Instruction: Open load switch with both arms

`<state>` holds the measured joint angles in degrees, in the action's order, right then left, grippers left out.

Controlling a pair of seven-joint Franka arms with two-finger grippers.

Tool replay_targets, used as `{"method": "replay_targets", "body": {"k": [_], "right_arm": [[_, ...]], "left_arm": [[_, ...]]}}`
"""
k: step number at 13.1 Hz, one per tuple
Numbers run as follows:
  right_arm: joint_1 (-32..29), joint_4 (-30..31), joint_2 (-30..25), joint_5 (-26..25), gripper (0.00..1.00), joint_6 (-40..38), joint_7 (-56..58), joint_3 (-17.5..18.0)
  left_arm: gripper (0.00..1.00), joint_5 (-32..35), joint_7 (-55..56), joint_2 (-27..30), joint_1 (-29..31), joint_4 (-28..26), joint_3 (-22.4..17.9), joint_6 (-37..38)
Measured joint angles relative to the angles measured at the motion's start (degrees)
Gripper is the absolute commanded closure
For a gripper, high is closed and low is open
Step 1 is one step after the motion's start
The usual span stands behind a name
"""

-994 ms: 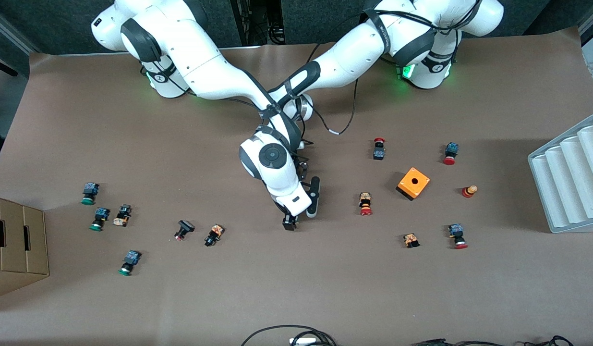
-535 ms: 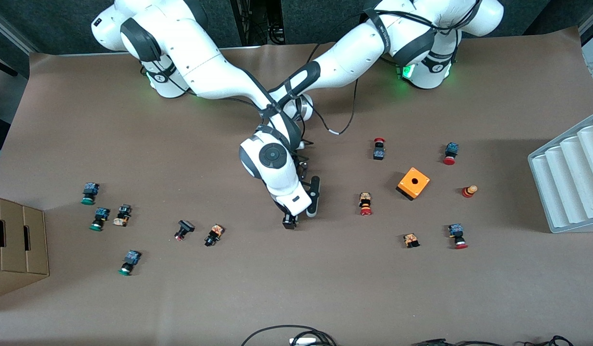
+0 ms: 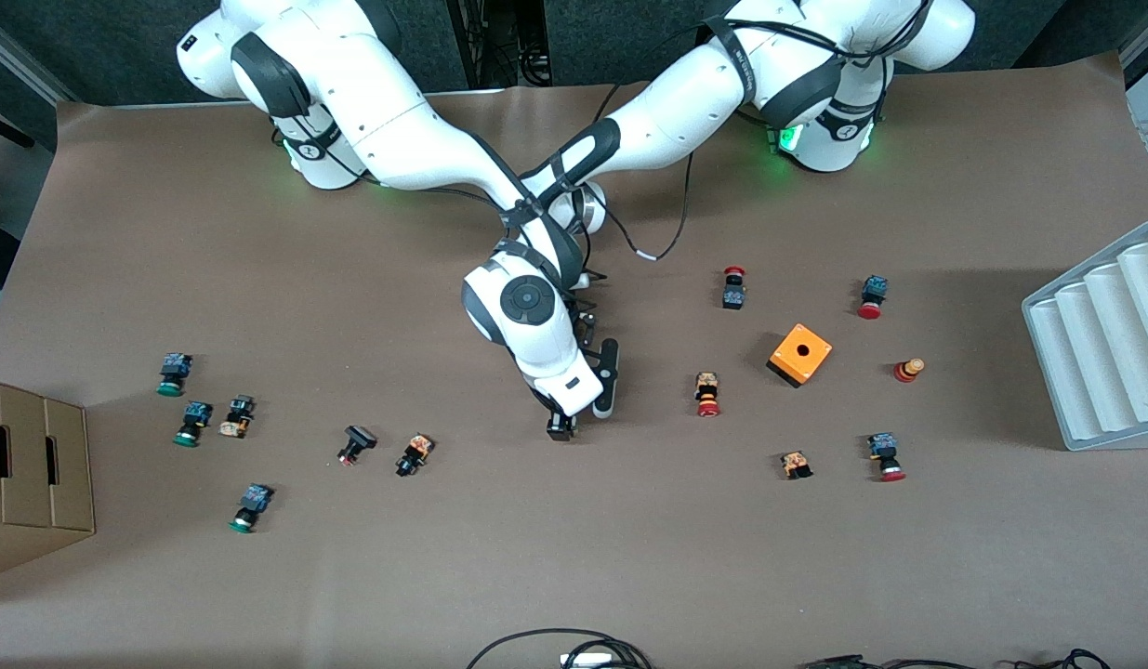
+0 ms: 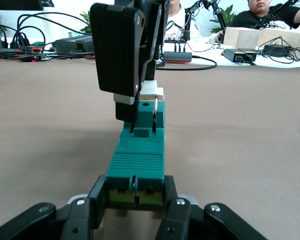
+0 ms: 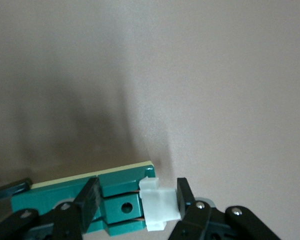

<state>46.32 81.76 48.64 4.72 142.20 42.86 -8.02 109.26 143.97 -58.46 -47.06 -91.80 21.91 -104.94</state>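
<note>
Brown paper covers a table strewn with small push buttons, where two white jointed arms cross at its middle. Low on the paper, the left arm's black two-finger gripper (image 4: 135, 212) is clamped on one end of the narrow green rectangular load switch (image 4: 136, 162), seemingly to steady it. The right gripper (image 5: 135, 202) comes down over the switch's other end, its fingers straddling the white sliding piece (image 5: 157, 205) with a gap showing, probably to pull it.

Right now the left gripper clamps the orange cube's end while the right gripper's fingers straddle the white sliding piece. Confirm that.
Not quite. The left gripper clamps one end of the green load switch, as the left wrist view shows; the orange cube sits untouched toward the left arm's end. The right gripper does straddle the white sliding piece.
</note>
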Motion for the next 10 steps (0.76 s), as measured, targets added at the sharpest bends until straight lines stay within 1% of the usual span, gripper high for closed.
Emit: {"method": "replay_targets", "body": {"k": [10], "right_arm": [[0.0, 0.7, -0.7, 0.0, 0.36, 0.1, 0.1, 0.0]], "left_arm": [[0.72, 0.0, 0.0, 0.0, 0.0, 0.0, 0.0, 0.0]]}}
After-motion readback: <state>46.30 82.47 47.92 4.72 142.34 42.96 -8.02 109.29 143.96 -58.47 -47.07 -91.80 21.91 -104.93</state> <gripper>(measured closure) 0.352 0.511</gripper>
